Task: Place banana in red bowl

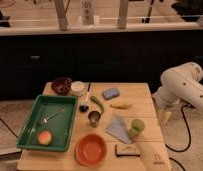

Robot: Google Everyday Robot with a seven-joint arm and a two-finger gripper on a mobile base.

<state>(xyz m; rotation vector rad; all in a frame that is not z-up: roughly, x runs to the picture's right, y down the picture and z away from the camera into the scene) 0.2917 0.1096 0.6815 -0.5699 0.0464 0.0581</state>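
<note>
A yellow banana [121, 105] lies on the wooden table [145, 100], right of centre. An orange-red bowl [91, 149] stands empty near the table's front edge, left of and nearer than the banana. My white arm [182, 87] reaches in from the right. My gripper [164, 117] hangs pointing down just past the table's right edge, right of the banana and apart from it. It holds nothing that I can see.
A green tray [30, 135] at the left holds a fork [50, 117] and an orange fruit [44, 137]. Nearby are a dark bowl [61, 85], white cup [77, 88], blue sponge [111, 93], green vegetable [97, 103], metal cup [94, 118], green cup [137, 126], grey cloth [118, 127] and white block [127, 149].
</note>
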